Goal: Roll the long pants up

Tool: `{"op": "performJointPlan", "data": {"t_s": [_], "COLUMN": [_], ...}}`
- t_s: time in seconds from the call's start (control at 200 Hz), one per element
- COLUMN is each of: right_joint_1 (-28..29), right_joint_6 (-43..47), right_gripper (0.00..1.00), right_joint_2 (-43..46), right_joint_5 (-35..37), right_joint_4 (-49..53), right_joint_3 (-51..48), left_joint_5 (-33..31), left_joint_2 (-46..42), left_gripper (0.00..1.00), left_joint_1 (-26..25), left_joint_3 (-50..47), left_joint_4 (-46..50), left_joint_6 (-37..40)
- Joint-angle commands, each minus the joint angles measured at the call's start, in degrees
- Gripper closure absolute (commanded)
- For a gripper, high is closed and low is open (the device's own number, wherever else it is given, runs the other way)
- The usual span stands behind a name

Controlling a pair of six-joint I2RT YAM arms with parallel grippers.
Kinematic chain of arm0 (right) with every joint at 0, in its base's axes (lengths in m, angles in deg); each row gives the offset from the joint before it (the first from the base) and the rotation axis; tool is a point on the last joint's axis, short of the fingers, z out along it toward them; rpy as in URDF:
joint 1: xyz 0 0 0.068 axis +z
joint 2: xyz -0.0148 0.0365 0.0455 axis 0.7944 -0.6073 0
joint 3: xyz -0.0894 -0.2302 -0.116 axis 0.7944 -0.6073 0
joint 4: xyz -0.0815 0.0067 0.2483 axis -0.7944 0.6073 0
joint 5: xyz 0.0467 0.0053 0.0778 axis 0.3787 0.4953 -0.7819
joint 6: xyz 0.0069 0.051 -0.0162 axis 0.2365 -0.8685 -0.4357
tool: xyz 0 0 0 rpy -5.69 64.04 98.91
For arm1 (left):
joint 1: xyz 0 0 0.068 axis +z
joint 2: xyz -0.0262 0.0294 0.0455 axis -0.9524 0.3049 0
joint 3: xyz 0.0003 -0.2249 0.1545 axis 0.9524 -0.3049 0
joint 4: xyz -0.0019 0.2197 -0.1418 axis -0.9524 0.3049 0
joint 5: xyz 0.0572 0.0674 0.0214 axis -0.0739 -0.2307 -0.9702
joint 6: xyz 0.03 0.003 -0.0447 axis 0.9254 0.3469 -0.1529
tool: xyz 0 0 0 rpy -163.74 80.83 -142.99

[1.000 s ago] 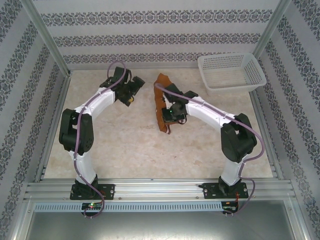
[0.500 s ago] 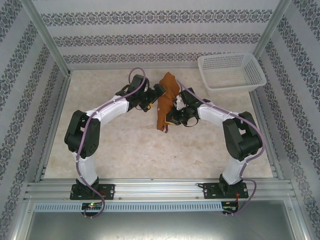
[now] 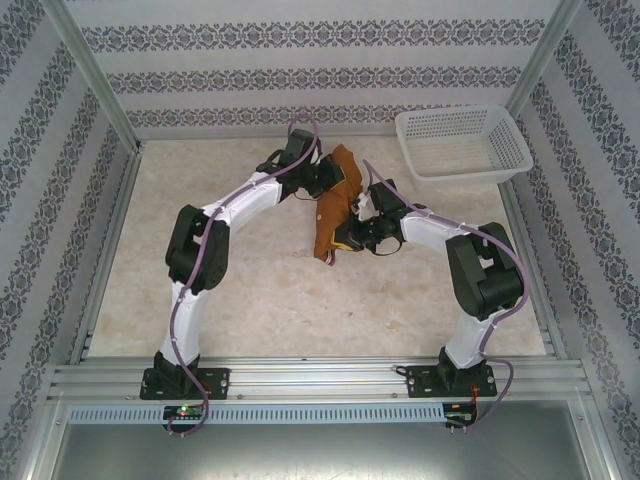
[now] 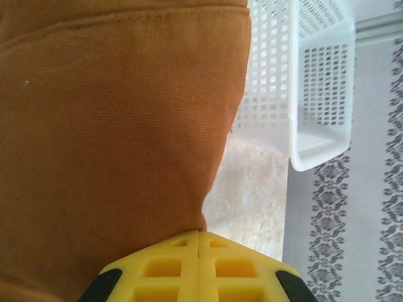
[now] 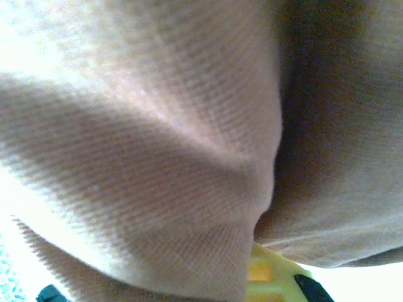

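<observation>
The long pants are a bunched rust-brown strip of cloth at the middle of the table, running from far to near. My left gripper is at their far left edge. In the left wrist view its yellow fingers are pressed together, with the edge of the pants pinched at their tips. My right gripper is pushed into the pants' right side, toward their near end. In the right wrist view the pants' cloth drapes over the lens, and one yellow finger peeks out beneath it.
A white mesh basket stands at the far right corner; its wall is to the right of the pants. Metal frame rails border the marble tabletop, and patterned walls enclose it.
My left arm swung right from just left of the pants and closed on their edge. The pants' far end shifted slightly right. My right gripper kept its hold.
</observation>
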Motion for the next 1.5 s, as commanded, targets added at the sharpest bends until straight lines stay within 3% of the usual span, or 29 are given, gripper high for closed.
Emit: {"op": "performJointPlan", "data": {"t_s": [0.0,0.19,0.43,0.455,0.515,0.56,0.6,0.63,0.684,0.849,1.019,1.149,1.499], "right_joint_1": [-0.4,-0.4,-0.4,-0.4,-0.4,-0.4,-0.5,-0.5,-0.5,-2.0,-9.1,-13.1,-12.9], "right_joint_6": [-4.1,-4.3,-1.3,-0.4,1.3,2.7,3.7,4.5,5.3,7.1,8.6,10.0,7.9], "right_gripper": [1.0,1.0,1.0,0.97,0.78,0.43,0.2,0.1,0.02,0.02,0.02,0.03,0.07], "right_joint_2": [-3.2,-3.6,-2.4,-2.0,-1.3,-0.9,-0.3,0.4,2.5,9.1,9.8,4.3,-14.0], "right_joint_5": [0.0,-0.7,1.2,1.9,3.0,4.0,5.5,6.9,9.6,13.1,11.0,10.4,5.5], "right_joint_4": [4.3,3.8,9.8,11.2,14.7,17.9,21.0,22.9,26.2,30.9,28.3,26.1,16.6], "right_joint_3": [-3.4,-3.9,-1.6,-1.1,0.5,2.0,3.6,4.7,6.2,9.6,10.2,11.9,18.3], "left_joint_5": [1.1,-0.6,-3.2,-3.4,-3.8,-4.1,-4.3,-4.7,-5.0,-5.1,-5.6,-6.2,-7.3], "left_joint_2": [3.5,9.0,11.2,11.2,11.7,12.2,12.8,13.2,13.7,14.2,13.9,13.3,11.1], "left_gripper": [1.0,1.0,1.0,1.0,1.0,1.0,1.0,1.0,1.0,1.0,1.0,1.0,1.0], "left_joint_1": [-0.4,-0.9,-2.8,-3.1,-3.6,-3.9,-4.3,-4.6,-4.9,-5.2,-5.2,-5.2,-5.3], "left_joint_3": [5.8,8.5,0.1,-0.8,-2.4,-3.1,-3.1,-2.9,-3.0,-3.1,-2.3,-2.6,-3.9], "left_joint_4": [6.0,10.1,9.2,8.8,8.3,8.2,8.5,9.0,9.1,8.6,9.8,10.2,10.9], "left_joint_6": [4.5,6.7,9.2,9.3,9.4,9.6,9.8,10.1,9.9,9.2,9.2,8.8,7.9]}}
